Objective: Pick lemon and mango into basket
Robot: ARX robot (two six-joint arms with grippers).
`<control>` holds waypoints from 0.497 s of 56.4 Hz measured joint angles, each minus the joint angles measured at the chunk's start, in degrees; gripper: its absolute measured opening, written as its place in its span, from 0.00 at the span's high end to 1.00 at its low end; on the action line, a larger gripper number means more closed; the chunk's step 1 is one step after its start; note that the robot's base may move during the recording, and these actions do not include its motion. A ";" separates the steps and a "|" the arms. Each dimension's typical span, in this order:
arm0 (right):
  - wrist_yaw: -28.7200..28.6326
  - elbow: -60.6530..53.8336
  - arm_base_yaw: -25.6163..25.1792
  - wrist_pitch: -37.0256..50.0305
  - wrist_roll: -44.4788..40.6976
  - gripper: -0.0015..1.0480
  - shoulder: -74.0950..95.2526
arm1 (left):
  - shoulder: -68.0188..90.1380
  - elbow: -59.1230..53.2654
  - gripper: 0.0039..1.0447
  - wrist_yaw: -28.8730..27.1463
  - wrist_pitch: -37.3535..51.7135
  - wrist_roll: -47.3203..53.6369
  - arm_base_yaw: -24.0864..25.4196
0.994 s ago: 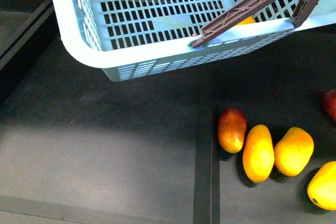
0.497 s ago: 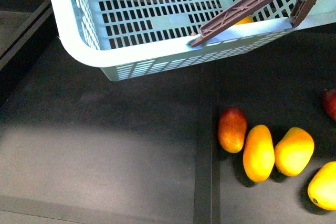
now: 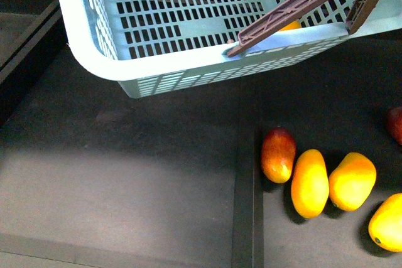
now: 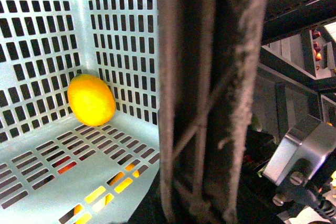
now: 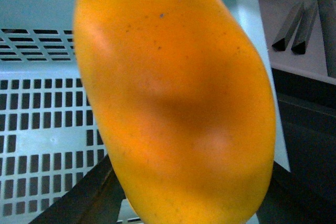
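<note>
The pale mint-blue basket [image 3: 157, 61] hangs tilted across the top of the front view, its brown handle [image 3: 295, 4] slanting over the right rim. My left gripper is shut on that handle [image 4: 205, 98], which fills the left wrist view and hides the fingers. The lemon [image 4: 92, 99] lies on the slotted floor in a corner of the basket [image 4: 121, 40]. My right gripper [image 5: 184, 208] is shut on the mango [image 5: 173, 103], which fills its view just above the basket wall [image 5: 42, 77]. A sliver of yellow fruit [image 3: 290, 26] shows behind the handle. Neither arm shows in the front view.
On the dark mat at the right lie a red-blushed fruit [image 3: 277, 154], two orange-yellow fruits [image 3: 309, 182] [image 3: 352, 180], a yellow one at the edge [image 3: 387, 221] and a red one [image 3: 396, 123]. A raised seam [image 3: 245, 205] runs down the mat.
The basket has edged slightly to the left and its handle has risen a little. The fruits on the mat have not moved.
</note>
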 joint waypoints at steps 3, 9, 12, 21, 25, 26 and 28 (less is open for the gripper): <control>0.11 -0.02 0.20 0.07 0.13 0.30 -0.02 | 0.00 0.00 0.95 -0.02 0.00 0.00 0.00; 0.33 -0.55 0.11 0.55 0.72 0.17 -0.72 | 0.00 0.00 0.95 -0.02 0.00 0.02 -0.02; 0.37 -1.64 -0.57 0.81 1.09 0.09 -1.95 | 0.00 0.00 0.95 0.28 0.00 0.00 -0.02; 5.14 -10.91 -6.62 -0.50 -0.17 0.08 -12.92 | 0.02 -0.11 0.95 0.09 -0.04 -0.42 0.00; 6.56 -14.45 -8.66 -0.85 -0.22 0.08 -18.16 | 0.02 -0.09 0.95 -0.13 -0.04 -0.26 0.00; 6.38 -15.19 -9.14 -0.61 0.00 0.09 -19.30 | 0.02 -0.11 0.95 -0.24 -0.04 -0.17 0.04; 4.72 -16.72 -9.73 3.06 0.90 0.13 -20.70 | 0.02 -0.11 0.95 -0.26 -0.04 -0.11 0.11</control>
